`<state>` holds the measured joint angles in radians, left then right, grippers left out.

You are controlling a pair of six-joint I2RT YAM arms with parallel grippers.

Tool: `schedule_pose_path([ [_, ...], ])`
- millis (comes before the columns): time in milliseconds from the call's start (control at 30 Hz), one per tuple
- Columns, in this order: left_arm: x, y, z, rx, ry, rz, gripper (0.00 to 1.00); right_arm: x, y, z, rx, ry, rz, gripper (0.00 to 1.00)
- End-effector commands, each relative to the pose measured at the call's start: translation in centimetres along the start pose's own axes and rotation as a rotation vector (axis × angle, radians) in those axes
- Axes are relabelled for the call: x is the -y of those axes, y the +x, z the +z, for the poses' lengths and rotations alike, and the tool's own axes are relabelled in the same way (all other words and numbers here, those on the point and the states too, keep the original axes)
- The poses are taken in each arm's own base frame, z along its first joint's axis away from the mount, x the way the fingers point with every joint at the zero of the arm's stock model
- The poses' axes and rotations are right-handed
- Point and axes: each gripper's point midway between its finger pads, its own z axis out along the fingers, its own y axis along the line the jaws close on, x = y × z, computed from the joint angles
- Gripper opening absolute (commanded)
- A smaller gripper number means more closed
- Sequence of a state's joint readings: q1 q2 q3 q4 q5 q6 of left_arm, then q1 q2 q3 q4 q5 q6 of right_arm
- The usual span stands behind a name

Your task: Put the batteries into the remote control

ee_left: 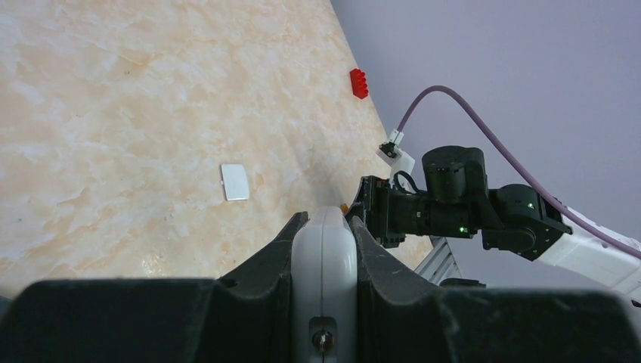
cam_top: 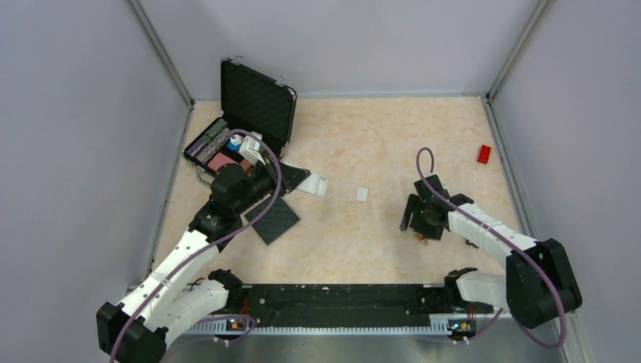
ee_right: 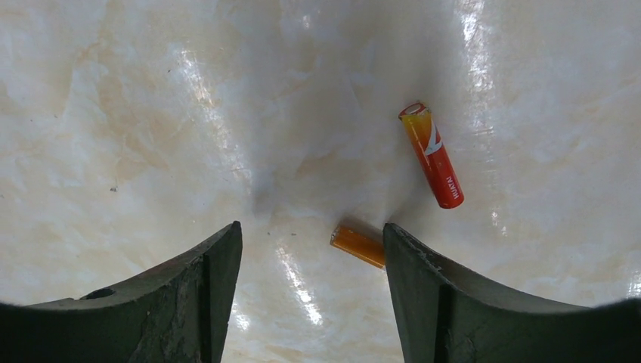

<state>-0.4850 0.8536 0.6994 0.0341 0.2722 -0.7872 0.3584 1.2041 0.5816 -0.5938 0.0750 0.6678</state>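
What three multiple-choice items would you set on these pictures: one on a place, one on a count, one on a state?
1. Where does the red block lie? A far right, by the wall; B near left; C in the middle.
2. How many batteries show in the right wrist view? A one; B two; C four.
3. The left gripper is: A open and empty; B shut on the remote control; C shut on a battery.
Key: 1 A, it sits beside that wall; 2 B, two orange cylinders lie there; 3 B, its fingers clamp the white-grey body.
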Motion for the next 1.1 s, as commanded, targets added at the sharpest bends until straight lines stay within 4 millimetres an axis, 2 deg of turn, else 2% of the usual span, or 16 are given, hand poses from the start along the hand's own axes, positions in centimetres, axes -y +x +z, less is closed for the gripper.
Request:
schedule_pose_path([
  [0, 1.1, -1.1, 0.1, 0.042, 0.055, 0.015, 0.0, 0.6, 3.5, 0.1, -0.111, 0.028, 0.045, 0.68],
  [167, 1.0, -0.8, 0.2, 0.036, 0.063, 0.005, 0.0, 1.4, 5.0, 0.3, -0.13, 0.087, 0.064, 0.68],
  [300, 1.1, -0.6, 0.1, 0.027, 0.072, 0.001, 0.0, 2.1, 5.3, -0.1, -0.102, 0.134, 0.056, 0.68],
  [567, 1.1, -0.1, -0.3, 0.021, 0.083, -0.004, 0.0, 2.0, 6.7, -0.5, -0.116, 0.168, -0.044, 0.64],
  [700, 1.2, 0.0, -0.6, 0.024, 0.088, -0.006, 0.0, 2.0, 7.0, -0.5, -0.108, 0.19, -0.047, 0.52],
  [867, 1.5, 0.0, -1.1, 0.028, 0.102, -0.009, 0.0, 2.9, 6.2, -0.1, -0.061, 0.253, -0.043, 0.34],
  [1067, 1.8, 0.1, -1.6, 0.028, 0.107, -0.013, 0.0, 2.6, 4.4, -0.2, -0.002, 0.286, -0.047, 0.33],
])
